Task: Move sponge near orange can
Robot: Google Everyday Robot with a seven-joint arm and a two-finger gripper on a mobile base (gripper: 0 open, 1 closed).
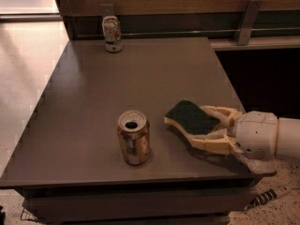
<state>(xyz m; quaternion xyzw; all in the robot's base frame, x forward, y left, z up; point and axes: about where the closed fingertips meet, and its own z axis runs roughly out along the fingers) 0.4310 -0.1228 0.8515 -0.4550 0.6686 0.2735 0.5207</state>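
Observation:
The orange can [133, 137] stands upright near the front edge of the grey table [103, 88], its silver top showing an open tab hole. The sponge [191, 116], dark green on top with a pale yellow base, is just right of the can, a short gap between them. My gripper [192, 125] reaches in from the right, its cream fingers [211, 143] opening on both sides of the sponge. The sponge sits low, at or just above the table surface; I cannot tell if it touches.
A whitish can [112, 33] with red-green markings stands at the table's far edge. A wood-panelled wall with a metal rail [187, 32] runs behind. The table's right edge is next to my arm [267, 136]. A cable [267, 198] lies on the floor at the lower right.

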